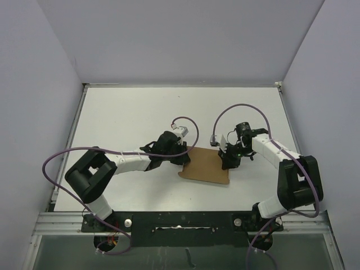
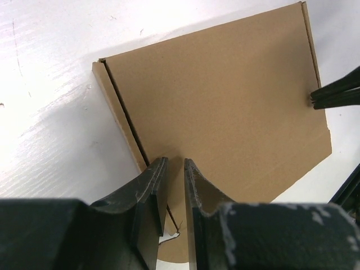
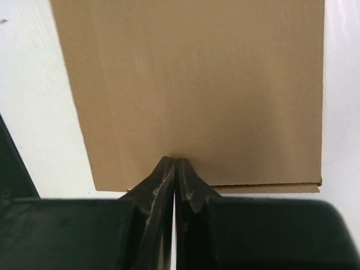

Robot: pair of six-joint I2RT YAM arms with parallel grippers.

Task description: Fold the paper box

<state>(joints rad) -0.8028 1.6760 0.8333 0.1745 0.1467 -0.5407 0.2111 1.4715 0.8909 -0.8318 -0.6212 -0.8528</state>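
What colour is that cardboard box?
Plain brown, unprinted; the paper box shows best in the right wrist view.

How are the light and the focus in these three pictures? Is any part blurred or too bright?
Top external: even, soft light, all sharp, paper box barely shadowed. Left wrist: left gripper close and blurred, soft grey shadow on the table. Right wrist: right gripper blurred, table washed out white.

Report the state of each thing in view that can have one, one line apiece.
paper box: folded into a thin flat box, lying on the table.
left gripper: narrow gap showing, at the box's edge; whether it grips is unclear.
right gripper: shut, tip at the box's edge.
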